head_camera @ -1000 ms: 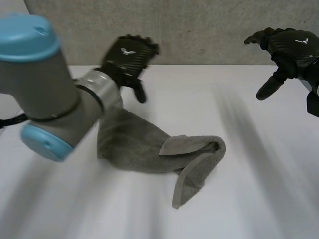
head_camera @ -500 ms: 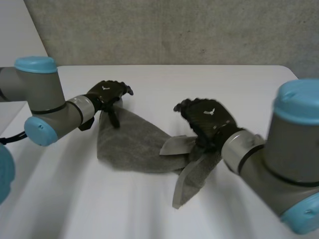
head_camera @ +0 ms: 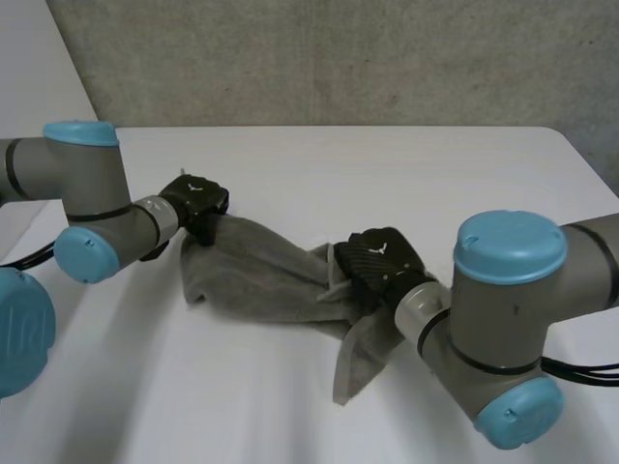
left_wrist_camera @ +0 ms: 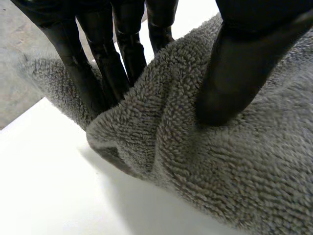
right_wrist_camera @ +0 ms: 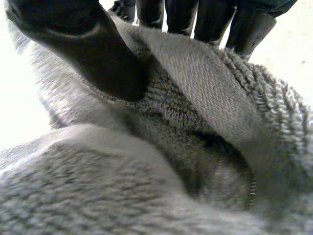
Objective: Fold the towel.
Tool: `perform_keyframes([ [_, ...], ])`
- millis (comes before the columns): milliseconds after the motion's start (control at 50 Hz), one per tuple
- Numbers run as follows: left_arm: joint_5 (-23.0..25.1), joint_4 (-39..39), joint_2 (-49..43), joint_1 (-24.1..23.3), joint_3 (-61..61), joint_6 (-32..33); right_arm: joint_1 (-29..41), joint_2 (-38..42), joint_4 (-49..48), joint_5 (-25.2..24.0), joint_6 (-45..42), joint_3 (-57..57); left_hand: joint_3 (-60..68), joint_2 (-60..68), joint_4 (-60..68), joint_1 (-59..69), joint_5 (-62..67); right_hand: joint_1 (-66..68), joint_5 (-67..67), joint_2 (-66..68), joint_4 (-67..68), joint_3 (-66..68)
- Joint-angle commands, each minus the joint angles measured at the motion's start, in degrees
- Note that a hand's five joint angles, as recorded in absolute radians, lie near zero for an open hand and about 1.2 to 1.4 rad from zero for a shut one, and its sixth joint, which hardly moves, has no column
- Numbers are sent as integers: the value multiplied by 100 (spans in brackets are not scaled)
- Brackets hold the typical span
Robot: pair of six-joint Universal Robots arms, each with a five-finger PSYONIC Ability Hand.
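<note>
A crumpled grey towel lies mid-table, with a flap trailing toward the front. My left hand is at its far left corner. In the left wrist view the thumb presses the towel from one side and the fingers stand behind the raised fold, pinching it. My right hand sits on the bunched right end. In the right wrist view its thumb and fingers close on a folded hem of the towel.
The white table runs back to a grey wall. Both arms reach low across it, the left arm's elbow at the left edge and the right arm's elbow near the front right.
Both hands have come down from above the table onto the towel and closed on it, the left at the far left corner and the right on the bunched right end.
</note>
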Motion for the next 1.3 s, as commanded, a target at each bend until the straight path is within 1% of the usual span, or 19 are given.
perform_keyframes([
  [20,9,-32,660,49,-608,-58,-579,-557,43,-119,176,291,257,130,153,199,247,442,354,594,482,552],
  [120,88,73,1539,155,-1707,-93,-1107,-961,201,-611,255,449,257,130,153,199,247,442,354,594,482,552],
  [220,132,590,2477,234,-3224,-58,-1931,-1119,902,-1654,334,607,307,180,203,249,297,442,354,594,482,552],
  [280,132,706,2655,278,-3553,-49,-2047,-1110,1132,-1885,299,616,391,264,287,333,381,442,354,594,482,552],
  [380,132,855,2910,436,-4273,-23,-2337,-1102,1799,-2544,238,608,2136,2009,2032,2078,2126,442,354,594,482,552],
  [600,141,873,3112,586,-4309,-23,-2408,-1418,1967,-2729,264,388,2340,2213,2236,2282,2330,442,354,594,482,552],
  [740,194,1031,2954,612,-4027,-14,-2390,-1154,2055,-2817,255,-8,2340,2213,2236,2282,2330,442,354,594,482,552],
  [860,150,1295,2383,507,-2665,-40,-2267,-346,2222,-2808,220,-1502,2340,2213,2236,2282,2330,442,354,594,482,552],
  [900,106,1277,2391,393,-1659,-145,-2197,-293,2292,-2826,386,-2691,2340,2213,2236,2282,2330,442,354,594,482,552],
  [940,97,1295,2471,260,-1171,-225,-2161,-372,2222,-2808,624,-3277,2340,2213,2236,2282,2330,442,354,594,482,552],
  [980,79,1426,2838,7,-436,-522,-2135,-722,1602,-2721,1647,-4074,2340,2213,2236,2282,2330,442,354,594,482,552],
  [1040,44,1585,3060,-56,-204,-734,-2188,-961,965,-2659,2347,-4121,2340,2213,2236,2282,2330,442,354,594,482,552],
  [1100,-61,2338,3629,-56,-387,-1497,-2397,-1671,-1059,-2667,4267,-3368,2340,2213,2236,2282,2330,442,354,594,482,552],
  [1120,-61,2341,3631,-56,-389,-1499,-2399,-1673,-1065,-2668,4272,-3365,2340,2213,2236,2282,2330,442,354,594,482,552],
  [1160,-53,2664,3841,31,-1044,-1771,-2924,-1778,-1608,-3026,4973,-2692,2340,2213,2236,2282,2330,442,354,594,482,552],
  [1180,-53,2666,3842,32,-1048,-1772,-2926,-1778,-1610,-3028,4975,-2688,2340,2213,2236,2282,2330,442,354,594,482,552],
  [1220,26,2841,3912,189,-2079,-1693,-2988,-1752,-1619,-3780,4897,-2129,2340,2213,2236,2282,2330,442,354,594,482,552],
  [1240,27,2842,3912,190,-2085,-1692,-2988,-1752,-1619,-3784,4896,-2126,2340,2213,2236,2282,2330,442,354,594,482,552],
  [1300,44,3008,3912,269,-3187,-1369,-3031,-1612,-1610,-4562,4669,-1601,2340,2213,2236,2282,2330,442,354,594,482,552],
])
